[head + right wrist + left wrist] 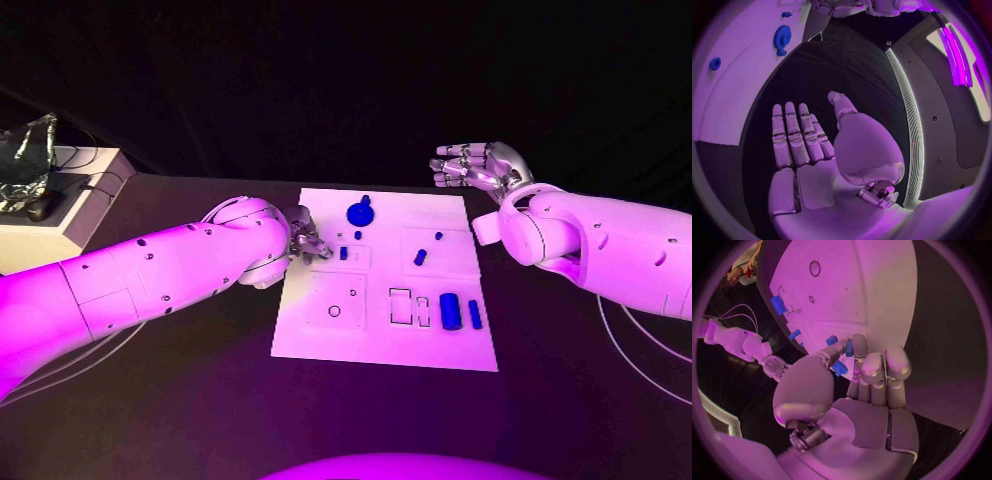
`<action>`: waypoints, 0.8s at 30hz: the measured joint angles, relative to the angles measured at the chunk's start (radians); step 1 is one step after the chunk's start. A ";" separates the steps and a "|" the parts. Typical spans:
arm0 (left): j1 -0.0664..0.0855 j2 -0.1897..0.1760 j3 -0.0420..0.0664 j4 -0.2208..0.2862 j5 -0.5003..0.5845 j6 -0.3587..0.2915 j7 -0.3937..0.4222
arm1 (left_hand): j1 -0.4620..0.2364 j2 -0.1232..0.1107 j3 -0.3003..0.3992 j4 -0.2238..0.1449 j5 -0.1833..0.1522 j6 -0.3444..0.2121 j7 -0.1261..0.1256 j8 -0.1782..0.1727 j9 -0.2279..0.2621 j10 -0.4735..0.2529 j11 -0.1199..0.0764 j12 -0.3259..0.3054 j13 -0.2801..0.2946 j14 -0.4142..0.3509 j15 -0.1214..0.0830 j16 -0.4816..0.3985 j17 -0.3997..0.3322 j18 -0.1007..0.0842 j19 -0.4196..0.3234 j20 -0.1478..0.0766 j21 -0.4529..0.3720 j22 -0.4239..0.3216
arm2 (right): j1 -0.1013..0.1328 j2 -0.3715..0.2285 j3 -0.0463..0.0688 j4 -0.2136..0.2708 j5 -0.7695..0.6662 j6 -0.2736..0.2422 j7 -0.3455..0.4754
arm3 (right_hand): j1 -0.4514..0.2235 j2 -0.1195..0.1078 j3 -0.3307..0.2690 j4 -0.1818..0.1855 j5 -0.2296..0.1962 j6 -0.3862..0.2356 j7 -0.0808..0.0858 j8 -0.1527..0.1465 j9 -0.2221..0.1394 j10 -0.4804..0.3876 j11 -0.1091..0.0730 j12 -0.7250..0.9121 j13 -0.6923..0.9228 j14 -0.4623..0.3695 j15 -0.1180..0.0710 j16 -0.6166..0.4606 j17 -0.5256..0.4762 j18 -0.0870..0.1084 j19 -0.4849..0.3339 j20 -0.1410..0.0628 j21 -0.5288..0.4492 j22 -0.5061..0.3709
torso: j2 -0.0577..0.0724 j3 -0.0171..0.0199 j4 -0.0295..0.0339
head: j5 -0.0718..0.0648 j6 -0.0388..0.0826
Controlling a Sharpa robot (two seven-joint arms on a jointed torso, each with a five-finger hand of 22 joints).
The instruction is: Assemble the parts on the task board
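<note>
Evidently the left hand point(299, 238) was pinching a small blue plastic part point(840, 368) over the upper left of the white flat task board point(378, 340) at centre frame — best lowered squarely and pressed lightly into its slot. The right hand point(480, 165) hung open off the board's upper right corner. Roughly seven blue parts showed on the board — one a round gear point(359, 212).

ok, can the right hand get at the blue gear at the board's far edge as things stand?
Probably yes: the right hand is open, off the board's far corner, nothing lies between it and the blue gear.
</note>
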 measured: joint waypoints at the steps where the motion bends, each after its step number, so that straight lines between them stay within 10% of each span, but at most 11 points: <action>1: 0.000 0.000 0.000 0.000 0.000 0.000 0.000 | 0.003 -0.003 0.000 0.000 0.000 0.000 0.000 0.000 0.000 0.000 0.000 0.000 0.000 0.000 0.000 0.000 0.000 0.000 0.000 0.000 0.000 0.000 | 0.000 0.000 0.000 0.000 0.000 0.000 0.000 | 0.000 0.000 0.000 0.000 0.000 0.000 0.000 0.000 0.000 0.000 0.000 0.000 0.000 0.000 0.000 0.000 0.000 0.000 0.000 0.000 0.000 0.000 | 0.000 0.0000 0.0000 | 0.000 0.000; 24: 0.001 0.002 0.000 -0.014 0.016 0.009 -0.001 | 0.010 -0.043 -0.046 0.044 -0.002 0.053 -0.039 -0.037 -0.016 -0.009 -0.002 0.000 0.001 0.004 0.004 0.000 0.002 0.000 -0.005 0.005 -0.005 0.000 | 0.000 0.000 0.000 -0.001 -0.001 0.000 0.000 | 0.000 0.000 0.000 0.000 0.000 0.000 0.000 0.000 0.000 0.000 0.000 0.000 0.000 0.000 0.000 0.000 0.000 0.000 -0.004 0.004 0.000 0.000 | 0.000 0.0005 0.0001 | -0.001 -0.001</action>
